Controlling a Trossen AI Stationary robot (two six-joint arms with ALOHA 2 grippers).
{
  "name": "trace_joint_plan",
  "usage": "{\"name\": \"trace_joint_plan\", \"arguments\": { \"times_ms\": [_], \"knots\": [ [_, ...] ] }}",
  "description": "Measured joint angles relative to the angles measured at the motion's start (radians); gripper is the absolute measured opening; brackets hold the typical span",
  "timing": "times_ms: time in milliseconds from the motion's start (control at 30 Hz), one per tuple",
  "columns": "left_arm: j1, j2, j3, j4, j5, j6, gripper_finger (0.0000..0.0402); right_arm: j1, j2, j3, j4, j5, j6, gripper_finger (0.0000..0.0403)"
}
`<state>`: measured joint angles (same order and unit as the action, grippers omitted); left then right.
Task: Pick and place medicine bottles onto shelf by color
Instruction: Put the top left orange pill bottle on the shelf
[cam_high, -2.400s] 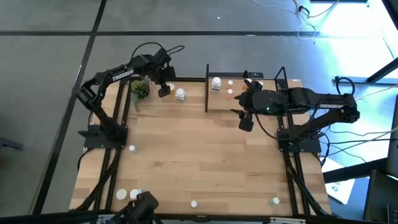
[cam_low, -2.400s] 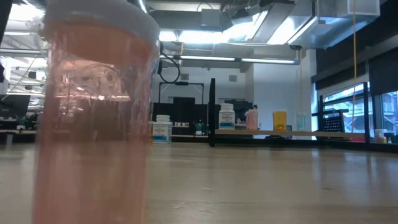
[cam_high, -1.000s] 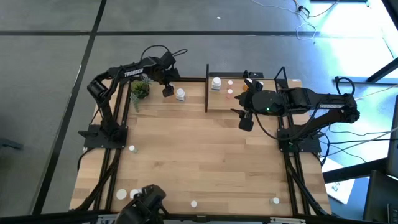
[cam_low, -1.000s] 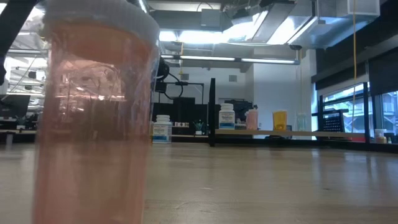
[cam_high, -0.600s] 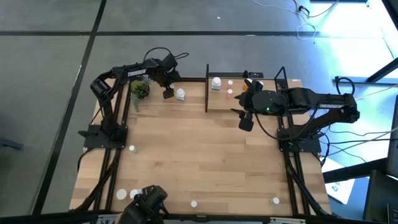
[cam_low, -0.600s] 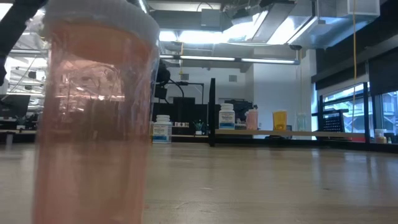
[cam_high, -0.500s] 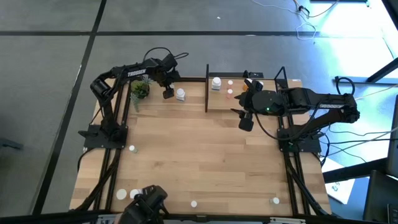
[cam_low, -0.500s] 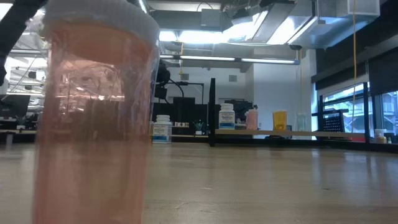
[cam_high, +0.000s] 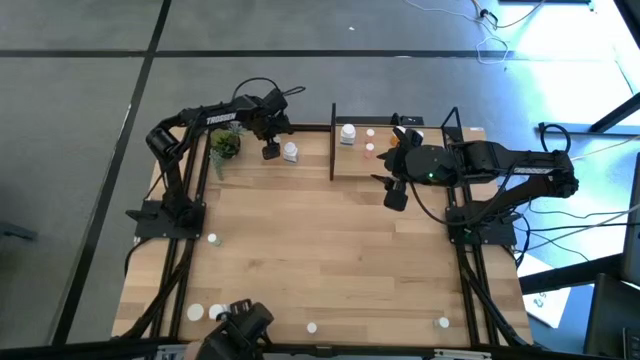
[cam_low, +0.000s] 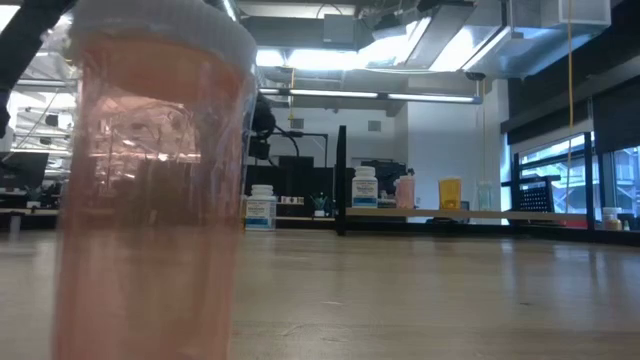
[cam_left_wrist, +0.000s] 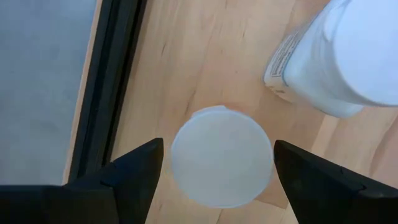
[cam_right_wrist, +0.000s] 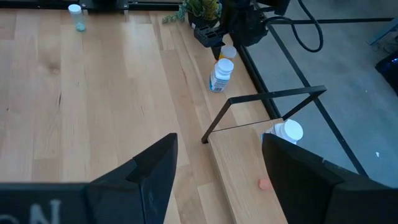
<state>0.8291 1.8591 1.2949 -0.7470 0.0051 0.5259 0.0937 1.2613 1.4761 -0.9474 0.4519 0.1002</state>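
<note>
Left gripper (cam_high: 271, 150) hangs over the table's far-left edge, just beside the potted plant (cam_high: 224, 145), seen from overhead. The left wrist view shows what sits under it: a small bottle w/ a pale translucent cap (cam_left_wrist: 222, 155), standing upright betw. the two dark fingers (cam_left_wrist: 134, 171), which stand wide apart, touching nothing. A larger white labelled bottle (cam_left_wrist: 339, 59) stands just beside it; from above that one (cam_high: 290, 152) shows next to the gripper, while the capped bottle is hidden under the arm.

Right gripper (cam_high: 395, 196) hovers at the shelf's (cam_high: 420, 160) near edge, jaws spread, nothing held. Its wrist view looks across the table: the shelf board (cam_right_wrist: 239, 168) w/ thin black posts, a white-capped bottle (cam_right_wrist: 287, 132) and a small pink item (cam_right_wrist: 265, 183) on it, the labelled white bottle (cam_right_wrist: 221, 74) further off, and a lone small bottle (cam_right_wrist: 75, 14) well apart on the bare wood.

Low view adds what no other gives: a pinkish bottle (cam_low: 150, 190) pressed close to the lens, filling the left side, plus bottles lined up at the shelf — white (cam_low: 364, 187), pink (cam_low: 405, 190), yellow-orange (cam_low: 450, 192). From above, loose white bottles lie along the table's near edge (cam_high: 312, 327), (cam_high: 442, 322) and at left (cam_high: 213, 238).

Vs. approx. 2.4 s ago: left arm has come down toward the table, its gripper shifted slightly toward the white bottle. Right arm and all bottles unchanged.
</note>
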Motion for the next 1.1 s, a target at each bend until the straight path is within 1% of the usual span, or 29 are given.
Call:
{"name": "trace_joint_plan", "arguments": {
  "times_ms": [167,467,567,733,1000,1100],
  "knots": [
    [-0.024,0.0,0.0,-0.003,-0.094,0.001,0.0298,0.0,0.0,0.0,0.0,0.0,0.0,0.0236],
    [-0.049,0.0,0.0,-0.003,-0.094,0.006,0.0298,0.0,0.0,0.0,0.0,0.0,0.03,0.0236],
    [-0.056,0.0,0.0,-0.003,-0.093,0.01,0.0291,0.0,0.0,0.0,0.0,0.0,0.029,0.0236],
    [-0.061,0.0,0.0,-0.003,-0.093,0.009,0.0267,0.0,0.0,0.0,0.0,0.0,0.026,0.0236],
    [-0.06,-0.002,0.0,-0.028,-0.104,0.009,0.0205,0.0,0.0,0.0,0.0,0.0,0.026,0.0236],
    [-0.06,-0.002,0.0,-0.038,-0.105,0.003,0.0193,0.0,0.0,0.0,0.0,0.0,0.026,0.0236]
  ]
}}
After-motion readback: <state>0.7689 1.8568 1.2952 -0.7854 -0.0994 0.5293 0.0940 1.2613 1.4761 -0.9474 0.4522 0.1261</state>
